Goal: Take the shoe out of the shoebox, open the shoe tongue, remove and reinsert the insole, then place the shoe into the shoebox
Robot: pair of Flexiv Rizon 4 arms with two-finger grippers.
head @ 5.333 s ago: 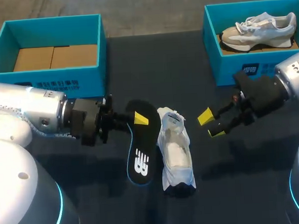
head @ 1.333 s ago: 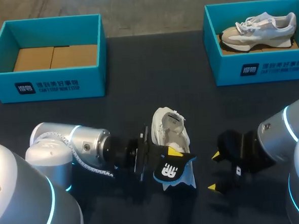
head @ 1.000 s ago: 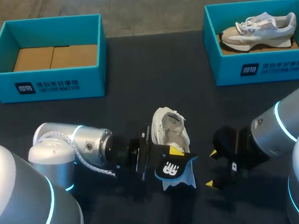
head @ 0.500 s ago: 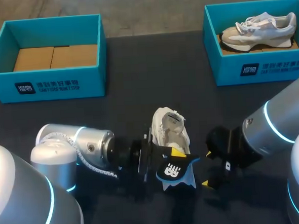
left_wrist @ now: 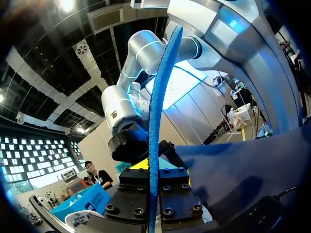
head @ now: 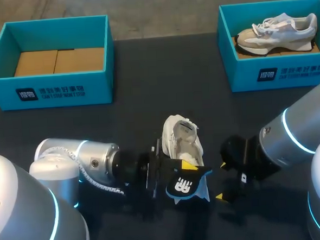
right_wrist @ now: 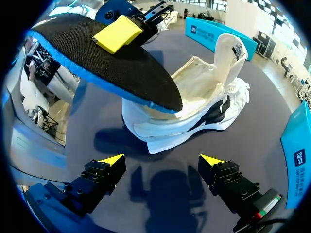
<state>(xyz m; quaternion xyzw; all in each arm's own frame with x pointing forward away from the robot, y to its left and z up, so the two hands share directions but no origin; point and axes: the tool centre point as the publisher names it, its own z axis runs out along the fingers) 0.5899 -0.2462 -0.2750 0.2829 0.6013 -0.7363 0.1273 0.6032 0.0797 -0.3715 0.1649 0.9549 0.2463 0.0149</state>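
A white shoe [head: 184, 143] lies on the dark table, its tongue pulled up and its opening bare. My left gripper [head: 189, 165] is shut on a black insole with a blue edge [head: 185, 185], held tilted over the shoe's heel end. In the left wrist view the insole [left_wrist: 158, 111] stands edge-on, clamped between the fingers of the left gripper [left_wrist: 153, 167]. My right gripper [head: 222, 180] is open just right of the heel, holding nothing. In the right wrist view the right gripper [right_wrist: 162, 160] faces the shoe's [right_wrist: 204, 109] side, with the insole [right_wrist: 107, 63] above the heel.
An open teal shoebox [head: 54, 85] lined with cardboard stands at the back left. A second teal box [head: 279, 72] at the back right holds another shoe [head: 277, 30]. Bare table lies between the boxes and the shoe.
Five seconds ago the insole hung beside the shoe; it now sits over the heel. My right gripper crept left toward the shoe and now holds still. The left arm barely shifted in the last second.
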